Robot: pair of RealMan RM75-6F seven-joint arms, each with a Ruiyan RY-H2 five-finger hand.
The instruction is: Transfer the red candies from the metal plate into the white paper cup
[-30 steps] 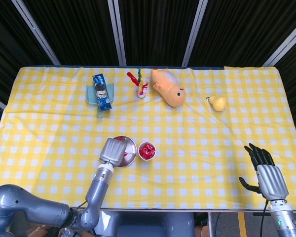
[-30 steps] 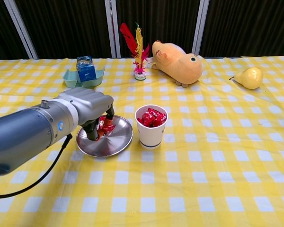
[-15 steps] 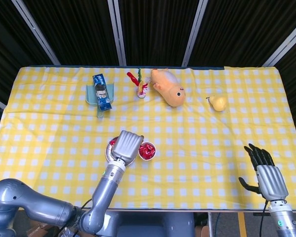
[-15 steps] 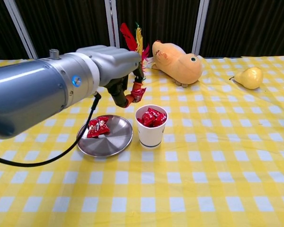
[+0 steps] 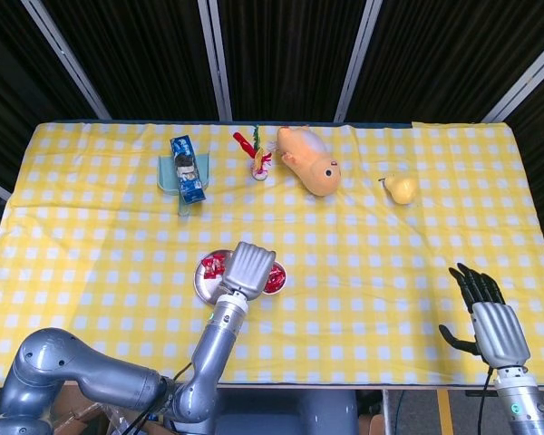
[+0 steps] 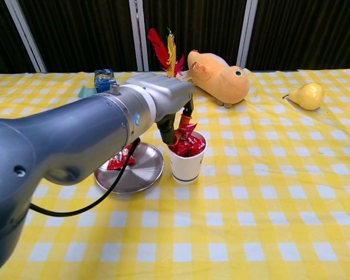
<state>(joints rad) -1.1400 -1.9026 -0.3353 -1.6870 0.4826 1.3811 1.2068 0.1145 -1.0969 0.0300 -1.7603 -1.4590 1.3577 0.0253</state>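
Head view: left hand (image 5: 252,265) over white paper cup (image 5: 275,281), grasp hidden; metal plate (image 5: 205,283) with red candies (image 5: 214,264); right hand (image 5: 490,317) idle, fingers spread. Chest view: left hand (image 6: 178,116) pinches a candy (image 6: 185,128) above the filled cup (image 6: 186,163); right hand unseen.

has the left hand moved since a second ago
Yes. The left hand, pinching a red candy, went from over the metal plate up and rightward, and is now above the white paper cup.

The left hand (image 6: 174,111) carried a red candy (image 6: 185,127) (pinched) from plate (image 6: 141,175) to over cup (image 6: 186,166).
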